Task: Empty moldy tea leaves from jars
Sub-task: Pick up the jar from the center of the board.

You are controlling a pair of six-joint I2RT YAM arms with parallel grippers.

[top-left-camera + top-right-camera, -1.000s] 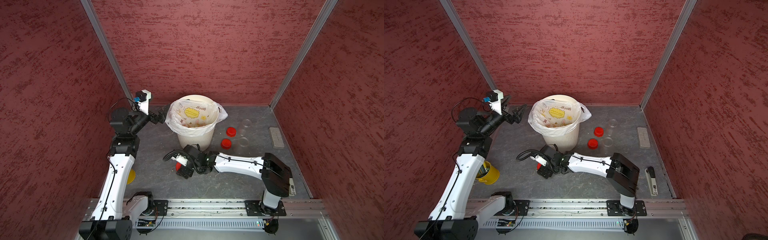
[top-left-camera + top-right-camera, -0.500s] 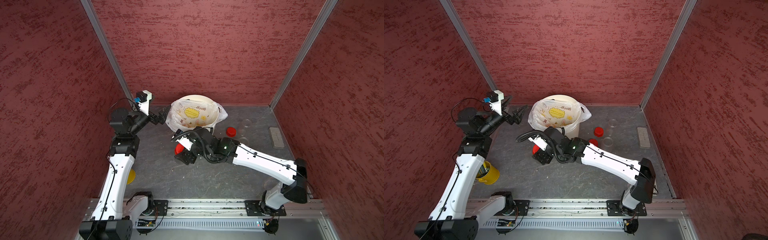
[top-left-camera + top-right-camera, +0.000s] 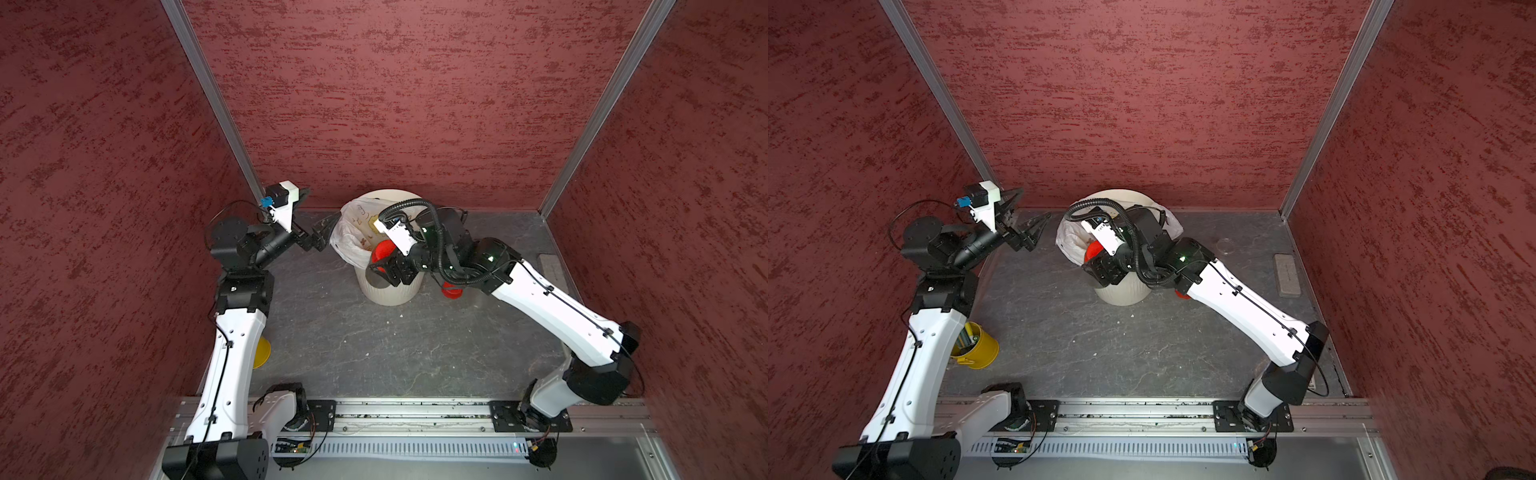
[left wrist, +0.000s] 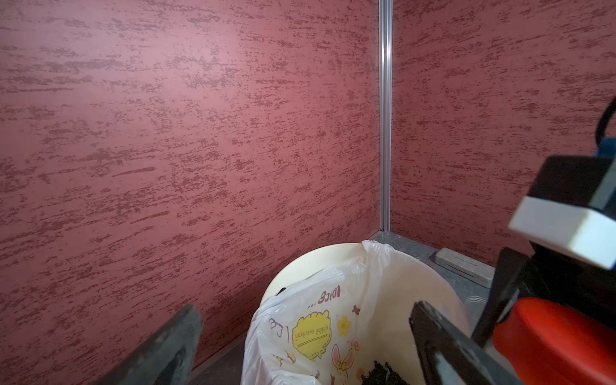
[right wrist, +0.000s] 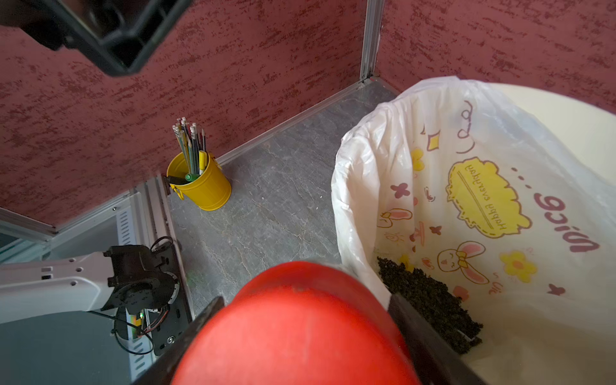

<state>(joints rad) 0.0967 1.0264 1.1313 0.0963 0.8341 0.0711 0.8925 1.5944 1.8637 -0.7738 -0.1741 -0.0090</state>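
In both top views the right gripper [image 3: 383, 266] clamps a red-lidded jar [image 3: 384, 249] over the near edge of the bin [image 3: 388, 293]. The left gripper [image 3: 323, 233] gapes wide, empty, just left of it. In the right wrist view, dark tea leaves [image 5: 426, 296] lie in the bag [image 5: 366, 160].

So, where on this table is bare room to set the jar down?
Widest: the table in front of the bin, from the yellow pencil cup across to the right arm, down to the front rail. Crowded: right of the bin, with a red lid, a clear jar and a grey block.
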